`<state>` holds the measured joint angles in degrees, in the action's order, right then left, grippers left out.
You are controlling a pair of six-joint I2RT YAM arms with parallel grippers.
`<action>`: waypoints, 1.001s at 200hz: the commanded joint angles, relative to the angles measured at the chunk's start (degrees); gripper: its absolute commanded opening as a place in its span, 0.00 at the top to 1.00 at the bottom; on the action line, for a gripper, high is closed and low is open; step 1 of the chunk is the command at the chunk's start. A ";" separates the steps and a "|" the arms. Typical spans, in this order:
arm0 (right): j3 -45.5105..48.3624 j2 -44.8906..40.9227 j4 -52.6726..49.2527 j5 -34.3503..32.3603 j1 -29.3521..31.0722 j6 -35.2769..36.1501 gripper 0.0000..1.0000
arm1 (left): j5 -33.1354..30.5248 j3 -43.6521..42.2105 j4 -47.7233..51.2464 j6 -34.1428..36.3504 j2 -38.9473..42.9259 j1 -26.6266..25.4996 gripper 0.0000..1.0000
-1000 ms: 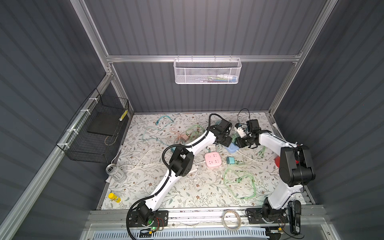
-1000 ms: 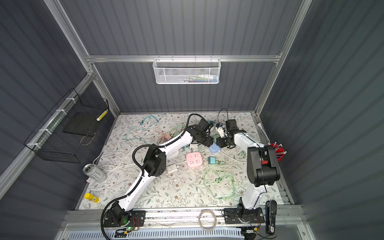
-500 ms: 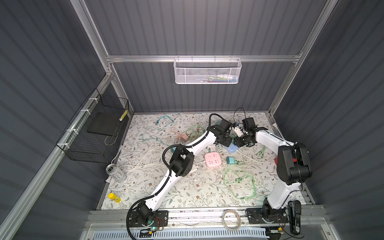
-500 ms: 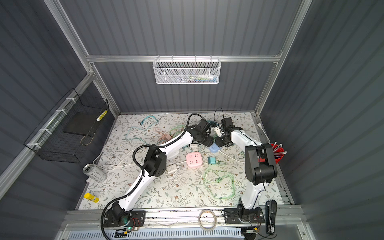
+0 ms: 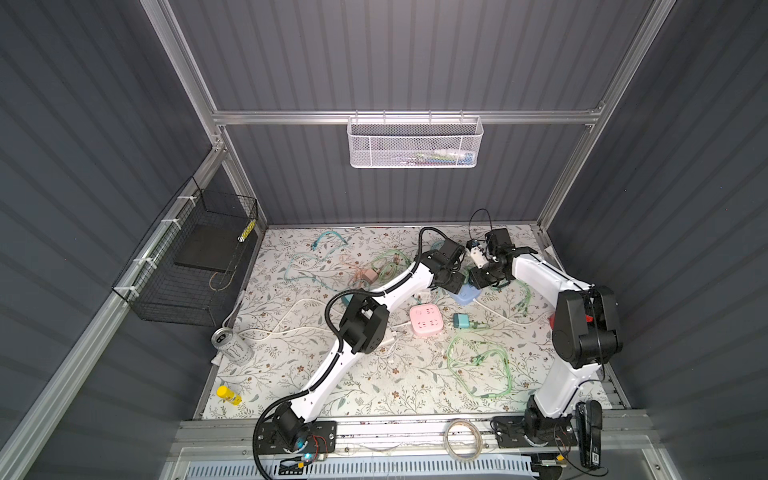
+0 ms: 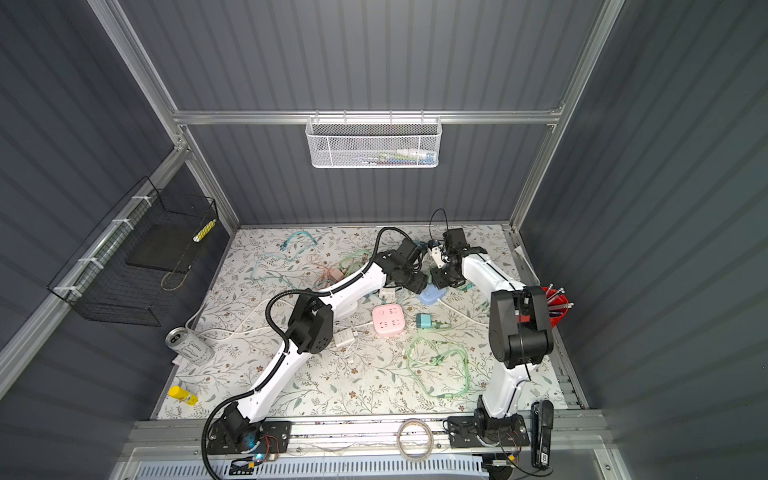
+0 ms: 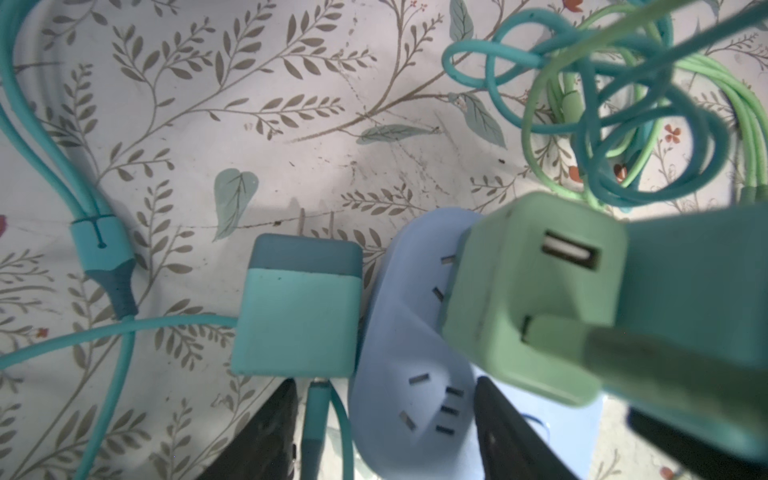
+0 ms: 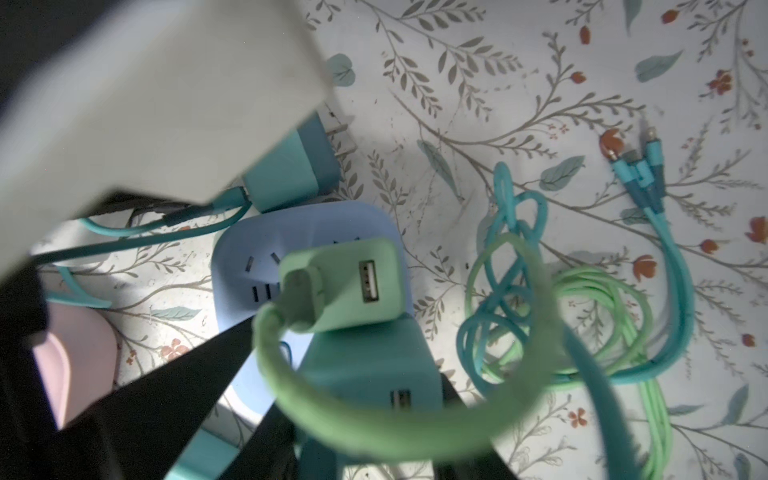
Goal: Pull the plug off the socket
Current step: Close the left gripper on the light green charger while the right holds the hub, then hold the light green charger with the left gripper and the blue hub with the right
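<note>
- The flowery table (image 5: 374, 374) is the biggest thing. Lots of wires and chargers lie on it.
- The left arm (image 5: 399, 286) and the right arm (image 5: 540, 272) both reach toward the far side of the table. In both top views their ends meet over one spot.
- The pink socket (image 5: 424, 319) lies near that spot, a bit closer to the arms' bases.
- The blue socket (image 5: 467, 296) sits on the table right at that spot. It is a rounded blue block with plug holes on top.
- The left gripper (image 7: 384, 388) is about half open. One black finger stands on each side of the blue socket, and a thin teal wire (image 7: 318, 415) is in the gap too. I cannot tell if the fingers squeeze the socket.
- The right gripper (image 8: 361, 399) is a bit less than half open. It has hold of the teal plug (image 8: 365, 361), with a black finger on each side of it.
- The teal plug is on top of the blue socket, right against the green plug (image 8: 345, 286). I cannot tell if its pins are in the holes.
- The green plug stands on the blue socket's top. A thick green wire (image 8: 374, 428) comes out of it and curls round.
- A loose teal charger (image 7: 299, 307) lies flat on the table just beside the blue socket, with its pins out in the open.
</note>
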<state>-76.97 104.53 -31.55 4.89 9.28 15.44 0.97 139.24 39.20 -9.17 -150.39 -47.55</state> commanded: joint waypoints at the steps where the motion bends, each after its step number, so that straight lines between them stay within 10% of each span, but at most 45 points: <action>1: -1.32 0.53 1.75 -0.53 -0.14 -0.59 0.79 | -1.11 -1.36 8.00 1.36 -4.30 -0.65 0.32; 200: 6.79 -4.85 4.62 8.48 -10.07 -14.25 0.74 | 0.35 -6.56 2.02 -1.29 1.06 -0.53 0.30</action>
<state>-70.83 101.21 -25.39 12.12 0.10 3.84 2.07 135.22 35.46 -10.74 -148.73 -47.55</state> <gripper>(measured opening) 0.442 0.695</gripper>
